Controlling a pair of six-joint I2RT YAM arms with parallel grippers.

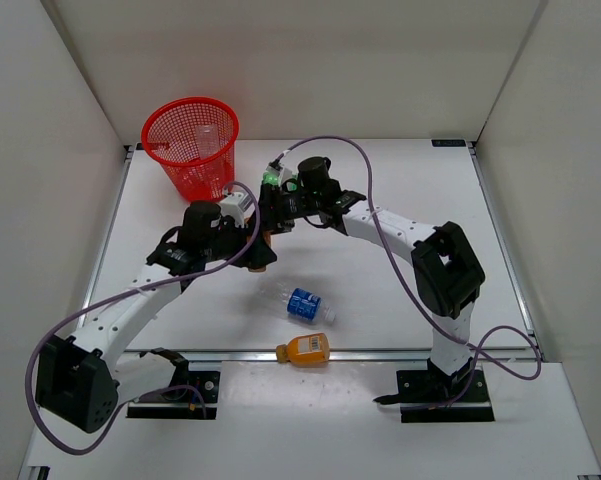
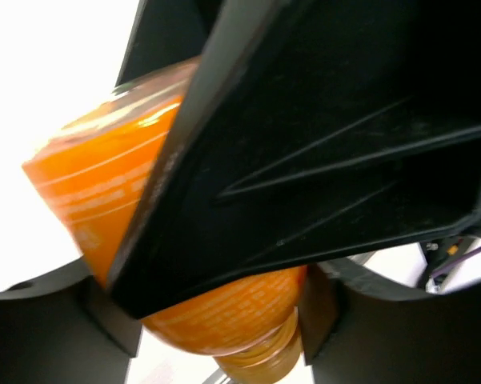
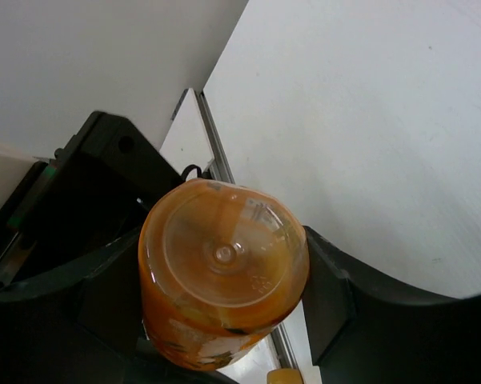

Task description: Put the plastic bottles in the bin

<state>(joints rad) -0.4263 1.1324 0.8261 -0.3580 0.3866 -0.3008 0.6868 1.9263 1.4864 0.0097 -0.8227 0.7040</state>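
Note:
An orange labelled bottle (image 2: 88,192) hangs in the air between my two grippers, left of the table's middle. My left gripper (image 1: 258,255) is shut on its shoulder near the neck (image 2: 224,320). My right gripper (image 1: 272,222) is shut on its body, with the bottle's base facing the right wrist camera (image 3: 224,256). Only bits of the bottle show from above. The red mesh bin (image 1: 190,145) stands at the back left with a plain clear bottle (image 1: 208,140) inside. A blue-labelled clear bottle (image 1: 303,305) and a second orange bottle (image 1: 305,349) lie on the table.
White walls close the table at the back and both sides. A metal strip (image 1: 380,352) runs along the table's front edge, and the second orange bottle lies on it. The right arm's black finger (image 2: 336,144) fills much of the left wrist view.

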